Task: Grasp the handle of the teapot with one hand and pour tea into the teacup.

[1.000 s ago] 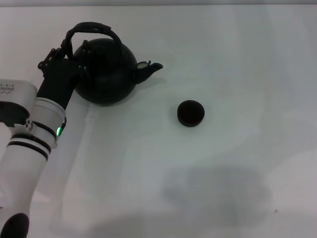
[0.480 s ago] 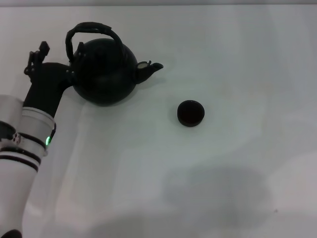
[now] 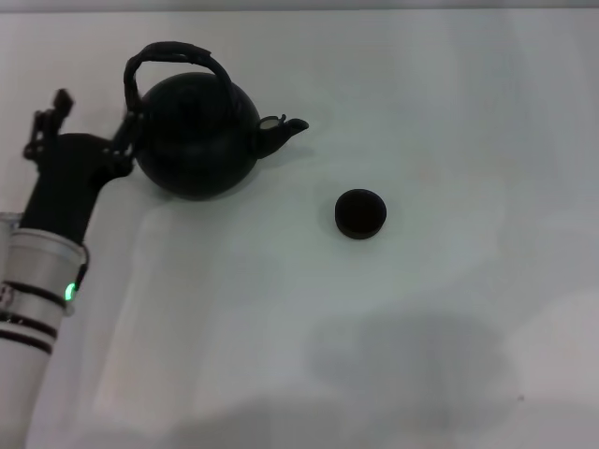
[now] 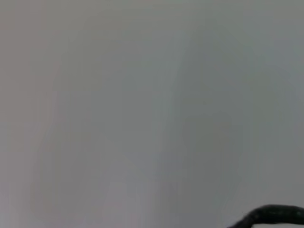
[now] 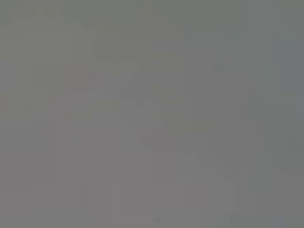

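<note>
Teapot (image 3: 198,136) upright at far left of table (image 3: 449,309), spout toward teacup (image 3: 360,213), well apart; left gripper (image 3: 84,131) just beside pot, fingers spread, holding nothing; pot likely heavy, rigid; grip crown of rough handle (image 3: 176,52).

The left gripper (image 3: 86,122) reaches forward on its white forearm, wrist angled inward, jaws spread wide apart. The right arm is out of sight.

The matte-black teapot (image 3: 197,136) is set upright on the white table, its spout turned right. The handle (image 3: 173,54) is arched over it. The teacup (image 3: 360,213) is placed apart, right of the spout and nearer.
</note>
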Action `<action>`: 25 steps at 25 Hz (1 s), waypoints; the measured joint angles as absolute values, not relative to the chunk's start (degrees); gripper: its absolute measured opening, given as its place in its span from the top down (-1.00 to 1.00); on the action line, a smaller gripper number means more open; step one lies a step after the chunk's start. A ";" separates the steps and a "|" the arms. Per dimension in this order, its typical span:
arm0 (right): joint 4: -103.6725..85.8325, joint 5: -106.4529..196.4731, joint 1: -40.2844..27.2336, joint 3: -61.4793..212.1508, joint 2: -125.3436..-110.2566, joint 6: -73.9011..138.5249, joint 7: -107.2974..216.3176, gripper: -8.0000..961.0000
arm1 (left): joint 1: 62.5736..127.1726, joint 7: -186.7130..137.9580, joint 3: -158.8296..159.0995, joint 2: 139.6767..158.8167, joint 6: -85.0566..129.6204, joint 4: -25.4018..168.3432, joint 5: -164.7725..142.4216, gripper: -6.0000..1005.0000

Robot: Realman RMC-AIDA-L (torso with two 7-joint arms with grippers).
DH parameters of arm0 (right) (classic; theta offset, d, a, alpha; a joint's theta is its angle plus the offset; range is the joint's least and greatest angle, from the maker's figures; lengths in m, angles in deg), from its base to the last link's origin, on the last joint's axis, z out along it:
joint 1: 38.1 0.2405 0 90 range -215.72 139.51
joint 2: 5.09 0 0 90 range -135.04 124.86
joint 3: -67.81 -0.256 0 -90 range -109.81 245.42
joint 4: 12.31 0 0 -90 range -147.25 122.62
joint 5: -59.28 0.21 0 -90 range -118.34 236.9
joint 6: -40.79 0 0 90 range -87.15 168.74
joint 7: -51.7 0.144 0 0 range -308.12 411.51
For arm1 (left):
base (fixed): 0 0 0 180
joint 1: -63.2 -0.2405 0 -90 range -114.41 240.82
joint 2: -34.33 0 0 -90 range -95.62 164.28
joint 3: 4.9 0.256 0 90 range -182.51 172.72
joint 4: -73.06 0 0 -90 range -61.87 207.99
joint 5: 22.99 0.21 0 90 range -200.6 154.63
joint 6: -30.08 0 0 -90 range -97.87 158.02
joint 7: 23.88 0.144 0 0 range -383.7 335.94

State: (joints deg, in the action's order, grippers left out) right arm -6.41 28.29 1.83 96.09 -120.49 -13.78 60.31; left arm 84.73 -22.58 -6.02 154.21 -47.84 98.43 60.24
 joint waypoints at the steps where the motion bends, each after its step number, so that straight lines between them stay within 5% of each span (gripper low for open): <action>1: -6.52 28.26 1.76 96.77 -120.50 -13.78 60.31 -0.75 | 83.98 -22.86 -6.29 154.22 -48.80 97.97 59.76 -0.77; 17: -7.91 28.25 -8.51 114.52 -121.07 -17.10 75.80 -0.76 | 84.87 -33.93 -13.65 153.56 -49.29 85.85 48.14 -0.77; 25: -10.00 28.26 -8.06 114.57 -121.17 -17.63 77.20 -0.76 | 87.02 -33.99 -13.37 153.42 -47.18 84.47 48.66 -0.77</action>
State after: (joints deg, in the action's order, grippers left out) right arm -10.00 28.26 -8.06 114.57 -121.17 -17.63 77.20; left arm 87.02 -33.99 -13.37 153.42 -47.18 84.47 48.66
